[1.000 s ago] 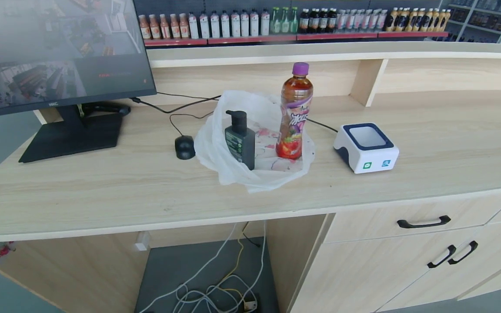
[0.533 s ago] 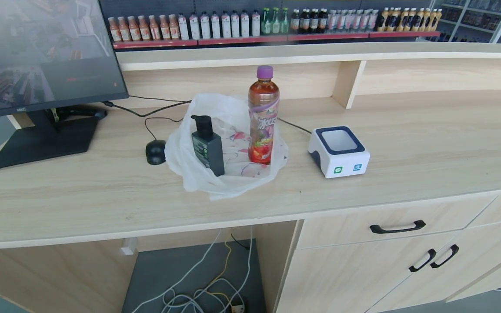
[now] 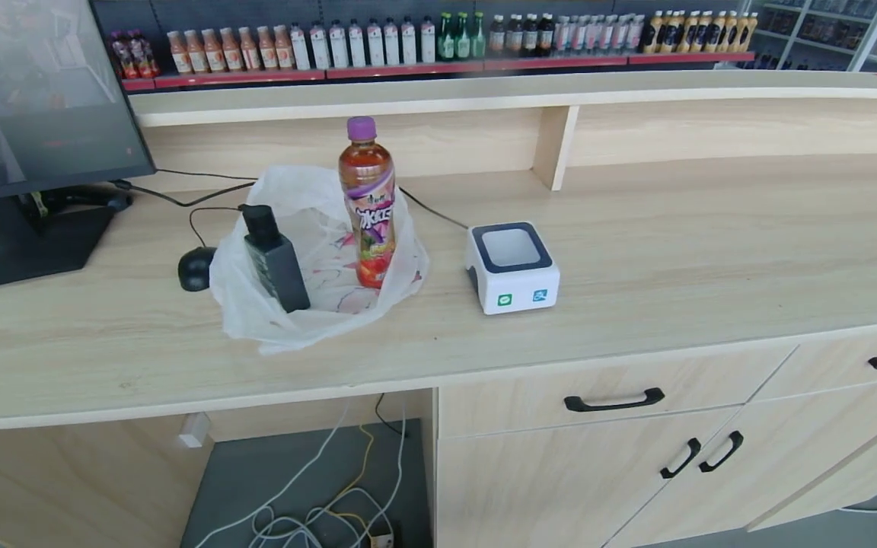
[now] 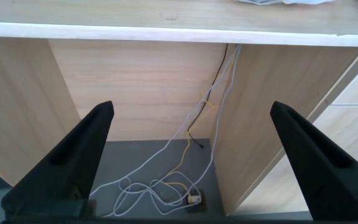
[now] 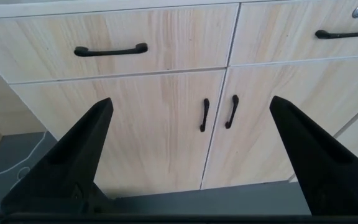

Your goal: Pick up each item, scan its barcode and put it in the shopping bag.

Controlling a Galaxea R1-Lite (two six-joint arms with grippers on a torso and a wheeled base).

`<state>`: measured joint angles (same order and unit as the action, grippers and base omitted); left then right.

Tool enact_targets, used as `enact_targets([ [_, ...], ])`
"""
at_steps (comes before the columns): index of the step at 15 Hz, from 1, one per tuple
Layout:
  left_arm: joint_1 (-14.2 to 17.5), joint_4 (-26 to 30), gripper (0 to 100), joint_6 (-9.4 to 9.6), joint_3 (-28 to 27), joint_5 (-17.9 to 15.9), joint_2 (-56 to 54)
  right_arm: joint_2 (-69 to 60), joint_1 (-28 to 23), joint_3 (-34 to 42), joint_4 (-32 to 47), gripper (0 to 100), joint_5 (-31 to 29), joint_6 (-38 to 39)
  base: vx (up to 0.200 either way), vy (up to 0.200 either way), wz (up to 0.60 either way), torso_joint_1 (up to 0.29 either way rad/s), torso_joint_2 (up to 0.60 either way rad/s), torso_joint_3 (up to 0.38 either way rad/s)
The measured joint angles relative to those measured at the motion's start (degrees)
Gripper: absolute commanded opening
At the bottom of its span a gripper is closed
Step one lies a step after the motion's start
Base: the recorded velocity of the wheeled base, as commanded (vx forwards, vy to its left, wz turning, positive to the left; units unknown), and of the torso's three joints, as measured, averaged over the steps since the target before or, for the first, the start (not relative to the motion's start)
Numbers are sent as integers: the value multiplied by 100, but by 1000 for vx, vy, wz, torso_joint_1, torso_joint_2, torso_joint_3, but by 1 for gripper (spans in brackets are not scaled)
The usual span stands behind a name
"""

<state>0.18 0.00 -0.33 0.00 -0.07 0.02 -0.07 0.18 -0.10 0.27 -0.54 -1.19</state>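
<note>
Wooden counter [image 3: 636, 251] carries the shopping bag [image 3: 256, 323], with the drink bottle [image 3: 368, 205] and pump bottle [image 3: 275, 259] standing inside it, near the scanner [image 3: 512, 266]. I judge bagging finished. I see my left gripper [image 4: 191, 106] and right gripper [image 5: 190, 99] spread wide, empty, below counter level.

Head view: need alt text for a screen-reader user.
A purple-capped drink bottle and a dark pump bottle stand upright in an open white shopping bag on a wooden counter. A white scanner box sits right of the bag, a black mouse and a monitor to its left.
</note>
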Motion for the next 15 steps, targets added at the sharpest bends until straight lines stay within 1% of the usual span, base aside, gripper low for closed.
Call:
enact_targets([
  [2,-5,0,100,6,0,-2,0,0,0,0,0,100,0,0,0,-200,0,0,10,7],
  [15,-5,0,100,33,0,-2,0,0,-5,0,-2,100,0,20,0,0,0,0,0,0],
])
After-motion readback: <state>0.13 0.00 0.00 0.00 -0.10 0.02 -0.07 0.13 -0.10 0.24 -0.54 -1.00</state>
